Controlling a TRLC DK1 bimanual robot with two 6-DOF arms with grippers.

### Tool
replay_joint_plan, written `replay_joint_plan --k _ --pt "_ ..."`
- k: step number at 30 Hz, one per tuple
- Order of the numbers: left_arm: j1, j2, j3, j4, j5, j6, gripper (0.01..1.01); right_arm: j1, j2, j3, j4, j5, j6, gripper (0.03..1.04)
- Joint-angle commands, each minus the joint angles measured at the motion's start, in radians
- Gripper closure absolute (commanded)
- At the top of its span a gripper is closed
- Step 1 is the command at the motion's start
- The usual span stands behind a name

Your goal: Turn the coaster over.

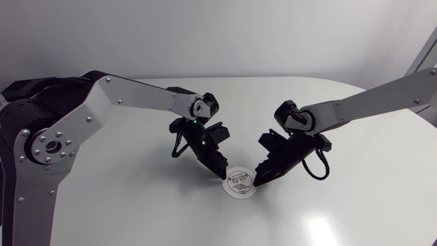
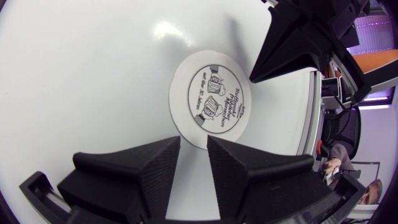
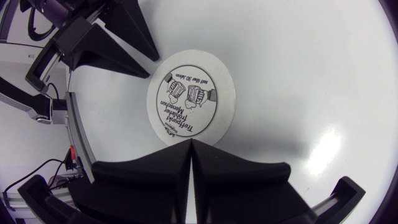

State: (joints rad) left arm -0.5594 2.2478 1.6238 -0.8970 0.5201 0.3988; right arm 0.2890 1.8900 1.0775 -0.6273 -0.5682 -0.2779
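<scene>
White printed coaster [image 1: 240,183] lies flat between the parted left end effector [image 2: 194,146] and clenched right end effector [image 3: 189,144].

The only print stands on the round white coaster [image 2: 211,99], on its upward face. Inside a thin black ring there is a black drawing of two mugs. One short line of small lettering runs on one side of the mugs and three lines of heavier lettering on the other. From the head view the wording is too small to read. Two green indicator lights [image 1: 202,143] glow on the left arm's wrist.
</scene>
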Motion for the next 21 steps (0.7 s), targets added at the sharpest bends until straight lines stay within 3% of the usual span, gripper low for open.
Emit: replay_joint_plan --k 1,4,6,13,21 --pt "-0.023 0.003 0.021 -0.002 0.001 0.000 0.697 -0.022 0.023 -0.031 0.009 0.002 -0.009 0.93" --pt "-0.033 0.006 0.019 -0.002 0.001 -0.002 0.697 -0.050 0.029 -0.033 0.015 -0.001 -0.009 0.63" --pt "-0.034 0.007 0.019 -0.002 0.001 -0.002 0.697 -0.060 0.041 -0.031 0.017 -0.001 -0.006 0.53" --pt "-0.034 0.006 0.007 0.000 0.001 0.002 0.697 -0.056 0.089 -0.027 0.038 -0.001 0.025 0.40" --pt "-0.045 0.007 -0.018 0.013 0.001 0.002 0.697 -0.019 0.127 0.007 0.041 -0.024 0.062 0.39"
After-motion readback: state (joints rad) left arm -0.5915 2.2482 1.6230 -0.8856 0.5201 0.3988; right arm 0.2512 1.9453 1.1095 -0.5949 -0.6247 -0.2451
